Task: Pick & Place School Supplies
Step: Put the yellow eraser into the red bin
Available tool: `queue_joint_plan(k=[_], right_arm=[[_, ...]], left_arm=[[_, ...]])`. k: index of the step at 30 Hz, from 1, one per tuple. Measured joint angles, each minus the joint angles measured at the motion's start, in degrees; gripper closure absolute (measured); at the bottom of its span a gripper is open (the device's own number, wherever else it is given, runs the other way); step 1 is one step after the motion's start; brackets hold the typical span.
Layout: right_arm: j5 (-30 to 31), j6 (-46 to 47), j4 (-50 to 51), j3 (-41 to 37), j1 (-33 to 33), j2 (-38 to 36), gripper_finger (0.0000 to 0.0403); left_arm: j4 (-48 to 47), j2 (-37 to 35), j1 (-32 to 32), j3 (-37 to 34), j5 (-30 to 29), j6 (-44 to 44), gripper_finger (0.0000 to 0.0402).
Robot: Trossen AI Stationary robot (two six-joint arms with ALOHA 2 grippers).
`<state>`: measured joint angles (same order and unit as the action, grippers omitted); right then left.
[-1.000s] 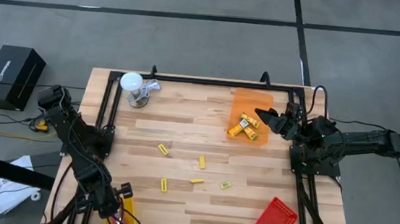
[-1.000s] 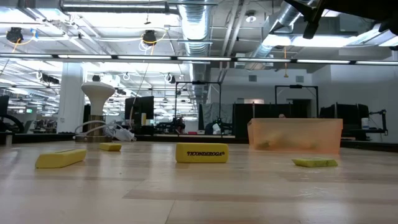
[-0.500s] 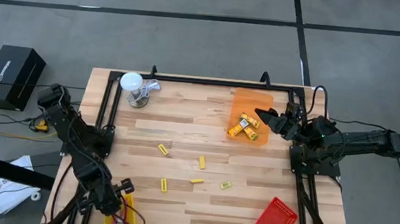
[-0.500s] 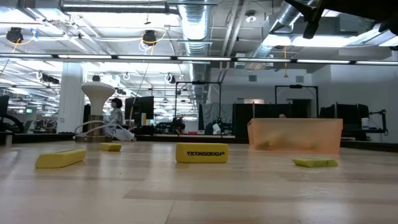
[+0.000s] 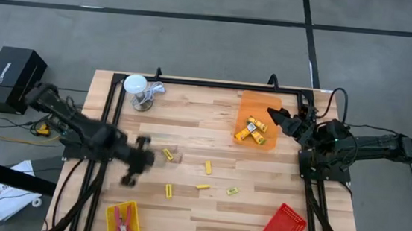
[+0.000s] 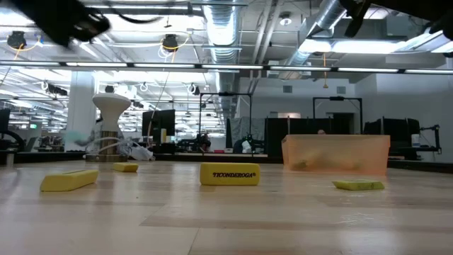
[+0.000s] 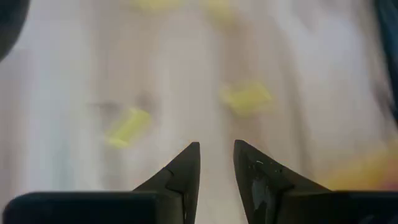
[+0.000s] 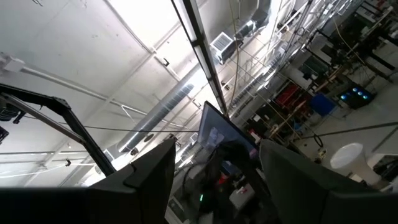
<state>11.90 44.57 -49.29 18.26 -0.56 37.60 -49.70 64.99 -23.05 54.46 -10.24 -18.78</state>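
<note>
Several small yellow blocks lie flat on the wooden table: (image 5: pixel 167 154), (image 5: pixel 207 166), (image 5: pixel 202 185), (image 5: pixel 169 191), (image 5: pixel 232 191). Other yellow items (image 5: pixel 253 129) lie in the orange tray (image 5: pixel 256 101). A red-handled tool lies in the yellow tray (image 5: pixel 113 214). My left gripper (image 5: pixel 139 162) hovers, blurred, above the table just left of the nearest block; it is open and empty (image 7: pixel 216 163). My right gripper (image 5: pixel 275 117) hangs open over the orange tray, tipped up toward the ceiling (image 8: pixel 214 168).
A white cup-like object (image 5: pixel 135 87) stands at the far left corner. A red tray (image 5: pixel 284 227) sits at the near right corner. In the low view, one labelled block (image 6: pixel 228 173) lies mid-table, with the orange tray (image 6: pixel 335 154) behind it.
My left arm has swung fast from over the yellow tray at the near left corner, toward the table's far edge and middle, ending beside the scattered blocks. The yellow tray with the red-handled tool now shows uncovered.
</note>
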Motion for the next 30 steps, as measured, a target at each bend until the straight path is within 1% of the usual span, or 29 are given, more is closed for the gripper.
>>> queue_joint_plan(k=[2,5,9,11,13,16,18,20,23,25,28,30], right_arm=[[0.0,-0.08,-0.03,0.0,0.0,0.0,0.0178],[0.0,-0.13,0.91,0.0,0.0,0.01,0.0178],[0.02,0.01,1.02,0.0,0.07,1.22,0.0178],[0.03,0.01,1.22,0.16,0.07,2.31,0.0178],[-0.35,-0.27,3.3,1.42,0.04,3.6,0.0178],[-2.95,-4.1,9.05,5.22,0.05,5.56,0.0178],[-3.63,-7.81,15.93,9.25,0.04,6.94,0.0178],[-4.72,-12.12,25.21,14.11,-0.04,8.55,0.0178],[-5.88,-19.19,40.74,22.05,-0.74,11.38,0.0178],[-6.31,-22.84,48.21,27.04,-1.56,13.65,0.0178],[-8.54,-26.89,54.22,32.6,-3.1,16.96,0.0178],[-10.83,-28.3,56.65,35.54,-4.44,19.28,0.0178]], left_arm=[[4.34,-1.84,6.5,0.0,-3.87,-4.64,0.0309],[14.87,-3.26,14.77,0.0,-6.09,-8.31,0.0309],[29.3,-2.08,21.78,0.06,-7.69,-9.79,0.0309],[33.6,0.14,23.92,0.09,-7.6,-11.21,0.0309],[34.42,2.81,24.9,0.07,-6.8,-12.87,0.0309],[32.95,7.21,24.81,-0.04,-6.19,-13.12,0.0309],[33.35,9.96,24.25,-0.04,-6.04,-13.54,0.0309],[34.36,12.09,23.65,-0.04,-6.05,-14.97,0.0309],[35.82,13.56,22.76,-0.05,-6.09,-17.57,0.0309],[37.48,13.79,22.13,-0.04,-6.94,-18.14,0.0309],[39.79,13.77,21.79,-0.04,-10.44,-19.69,0.0309],[41.14,13.38,21.99,-0.04,-11.02,-20.14,0.0309]])
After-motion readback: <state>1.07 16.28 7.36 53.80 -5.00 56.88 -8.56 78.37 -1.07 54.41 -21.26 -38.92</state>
